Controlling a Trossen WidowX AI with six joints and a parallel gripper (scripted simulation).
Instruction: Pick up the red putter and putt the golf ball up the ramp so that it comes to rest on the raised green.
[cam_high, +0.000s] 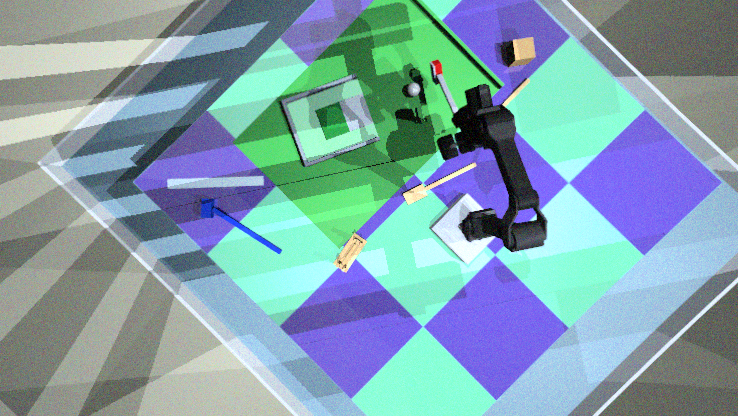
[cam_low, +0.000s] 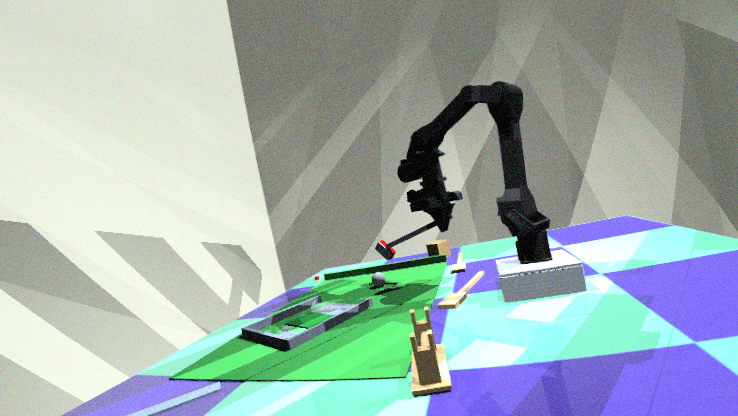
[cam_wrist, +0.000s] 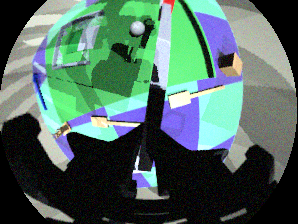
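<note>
My gripper (cam_low: 443, 225) (cam_wrist: 148, 127) is shut on the grey shaft of the red putter (cam_high: 446, 90) (cam_low: 411, 236) (cam_wrist: 160, 56) and holds it in the air over the far part of the green mat (cam_high: 310, 206) (cam_low: 335, 356). The putter's red head (cam_high: 436, 67) (cam_low: 385, 250) hangs just beyond the white golf ball (cam_high: 411, 89) (cam_low: 378, 279) (cam_wrist: 137, 27), which rests on the mat. The grey-walled raised green (cam_high: 293, 131) (cam_low: 268, 338) (cam_wrist: 69, 50) with its ramp sits on the mat, well clear of the ball.
A blue putter (cam_high: 242, 229) and a grey bar (cam_high: 215, 181) lie at the left. Two wooden putters (cam_high: 444, 183) (cam_high: 515, 93), a wooden block (cam_high: 519, 51) (cam_low: 438, 247) and a wooden stand (cam_high: 350, 251) (cam_low: 427, 356) surround the mat. A dark wall (cam_high: 459, 46) (cam_low: 385, 268) edges its far side.
</note>
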